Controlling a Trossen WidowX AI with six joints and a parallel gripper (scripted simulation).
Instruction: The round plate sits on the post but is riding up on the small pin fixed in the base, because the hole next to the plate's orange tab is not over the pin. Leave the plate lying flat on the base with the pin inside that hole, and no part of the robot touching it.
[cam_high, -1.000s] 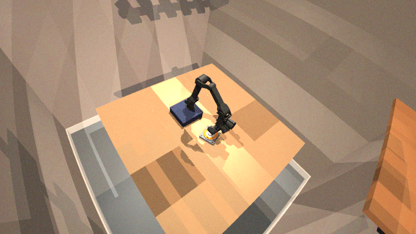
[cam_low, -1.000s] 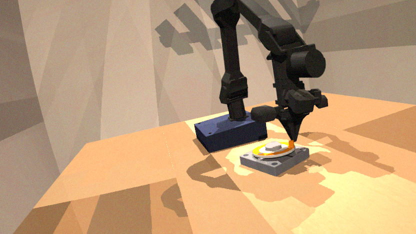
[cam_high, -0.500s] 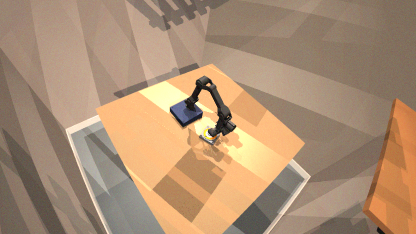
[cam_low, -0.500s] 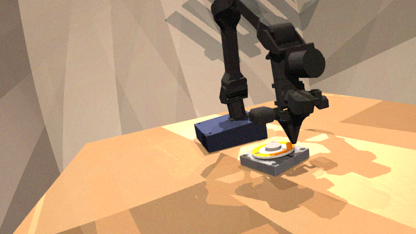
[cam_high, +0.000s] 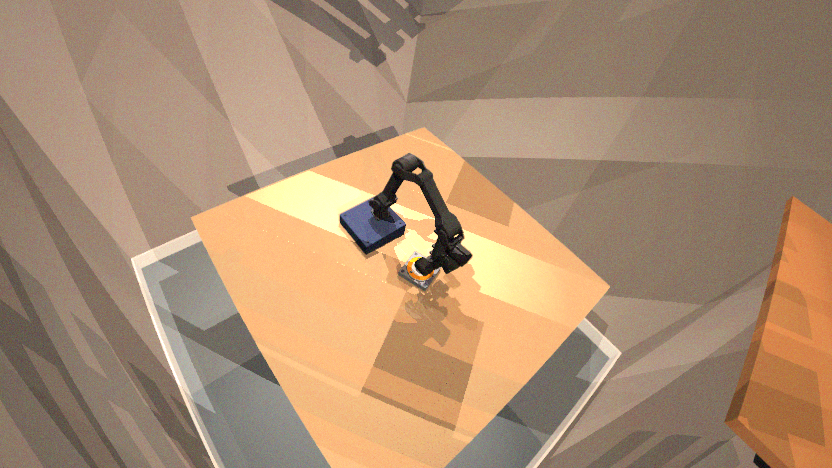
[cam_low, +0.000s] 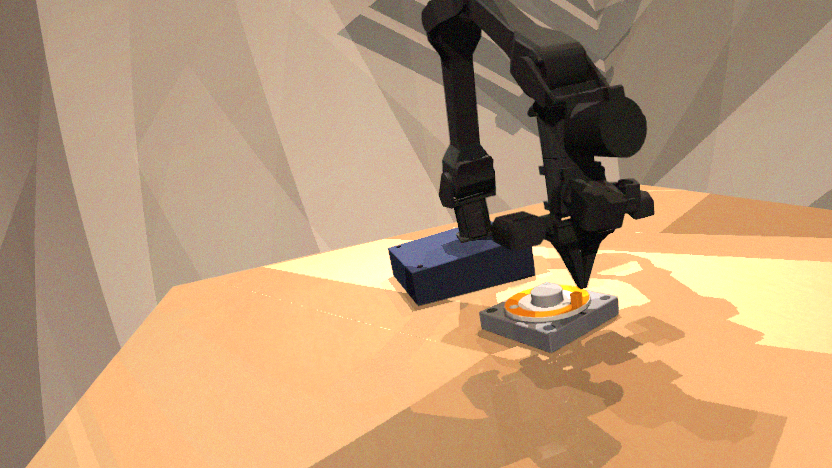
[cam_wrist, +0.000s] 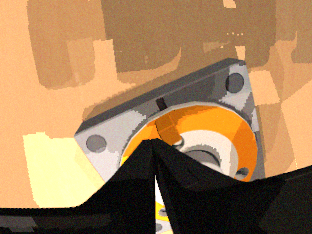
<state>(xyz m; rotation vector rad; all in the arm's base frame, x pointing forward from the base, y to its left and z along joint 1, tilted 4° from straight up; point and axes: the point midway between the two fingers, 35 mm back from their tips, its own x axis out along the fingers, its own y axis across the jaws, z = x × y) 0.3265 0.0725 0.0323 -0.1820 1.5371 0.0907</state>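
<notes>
The round plate (cam_low: 517, 309) (cam_wrist: 200, 117) (cam_high: 411, 273), an orange and white ring, sits around the grey post (cam_low: 546, 295) (cam_wrist: 204, 159) on the grey base (cam_low: 517, 333) (cam_wrist: 112, 132). Its orange tab (cam_low: 576, 300) (cam_wrist: 169, 129) stands up at the ring's right side in the exterior view. The plate looks slightly raised there; how flat it lies is hard to tell. My gripper (cam_low: 582, 285) (cam_wrist: 151, 146) is shut and empty, its tips at the rim beside the tab; contact cannot be told. The fingers hide part of the plate in the wrist view. The pin is not clearly visible.
The blue block (cam_high: 363, 224) (cam_low: 465, 279) under the arm's foot stands behind the base. The wooden table top (cam_high: 308, 325) (cam_low: 232, 378) carries both, with strong shadows and bright patches. A small dark mark (cam_wrist: 161, 104) shows on the base beyond the tab.
</notes>
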